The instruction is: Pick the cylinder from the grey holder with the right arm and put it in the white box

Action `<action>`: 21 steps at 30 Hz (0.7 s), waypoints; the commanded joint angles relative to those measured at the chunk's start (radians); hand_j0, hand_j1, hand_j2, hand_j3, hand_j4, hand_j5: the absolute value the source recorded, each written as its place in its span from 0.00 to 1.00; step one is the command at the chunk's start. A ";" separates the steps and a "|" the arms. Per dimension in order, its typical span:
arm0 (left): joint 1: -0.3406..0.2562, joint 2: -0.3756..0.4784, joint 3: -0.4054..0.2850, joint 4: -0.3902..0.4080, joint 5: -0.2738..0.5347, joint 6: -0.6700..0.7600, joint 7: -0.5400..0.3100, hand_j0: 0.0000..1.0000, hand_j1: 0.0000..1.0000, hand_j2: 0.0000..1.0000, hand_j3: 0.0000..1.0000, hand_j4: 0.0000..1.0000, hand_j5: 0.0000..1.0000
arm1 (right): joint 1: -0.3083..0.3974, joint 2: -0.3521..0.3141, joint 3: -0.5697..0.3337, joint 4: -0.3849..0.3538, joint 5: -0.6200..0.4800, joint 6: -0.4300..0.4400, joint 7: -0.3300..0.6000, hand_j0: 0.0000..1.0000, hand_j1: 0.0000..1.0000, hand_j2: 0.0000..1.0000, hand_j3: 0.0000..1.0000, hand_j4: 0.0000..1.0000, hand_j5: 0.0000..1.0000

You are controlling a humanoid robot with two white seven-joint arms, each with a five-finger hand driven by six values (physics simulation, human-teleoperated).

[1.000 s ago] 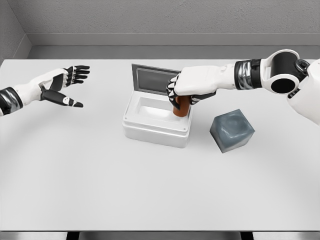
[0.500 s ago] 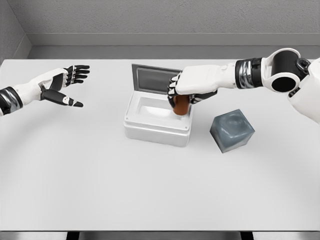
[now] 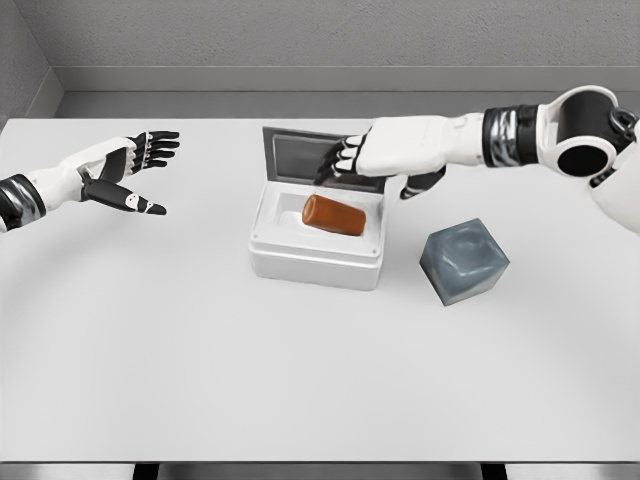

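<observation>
**Cylinder released into the white box**

Since 0.5 s ago, the brown cylinder [image 3: 333, 215] has left the right hand [image 3: 378, 160] and now lies on its side inside the white box [image 3: 315, 265], tilted slightly with its left end a little higher in the picture. That hand has lifted and opened; its fingers [image 3: 335, 162] are spread and reach toward the left over the box's back edge, holding nothing.

Nearest the camera, the white table [image 3: 300, 380] runs bare across the lower part of the view. Further in, the grey holder [image 3: 464, 262] sits on the table just to the right of the box, apart from it, with 1 corner turned toward the camera. The box stands near the table's middle, and the cylinder rests in its hollow, toward the right side.

Behind the hollow, the box's lid [image 3: 300, 155] stands up, its dark inner face toward the camera. The right hand hovers in front of the lid's right part, its thumb hanging down beside the box's right rear corner. Its arm comes in from the right edge.

At the far left, the left hand [image 3: 115, 170] floats above the table, well apart from the box, palm side turned inward, fingers relaxed and wide, gripping nothing.
</observation>
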 commanded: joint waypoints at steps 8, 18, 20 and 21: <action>0.000 0.001 0.001 -0.001 0.006 0.000 0.000 1.00 1.00 1.00 1.00 1.00 1.00 | 0.020 -0.171 -0.152 -0.001 -0.090 0.008 -0.001 1.00 1.00 1.00 1.00 1.00 1.00; -0.017 -0.030 0.044 -0.048 0.016 0.008 0.000 1.00 1.00 1.00 1.00 1.00 1.00 | 0.132 -0.352 -0.199 0.017 -0.111 0.008 -0.001 1.00 1.00 1.00 1.00 1.00 1.00; -0.026 -0.053 0.044 -0.087 0.013 0.000 0.000 1.00 1.00 1.00 1.00 1.00 1.00 | 0.152 -0.360 -0.216 0.017 -0.111 0.008 -0.001 1.00 1.00 1.00 1.00 1.00 1.00; -0.031 -0.060 0.043 -0.117 0.007 -0.018 0.000 1.00 1.00 1.00 1.00 1.00 1.00 | 0.161 -0.360 -0.215 0.017 -0.111 0.008 -0.001 1.00 1.00 1.00 1.00 1.00 1.00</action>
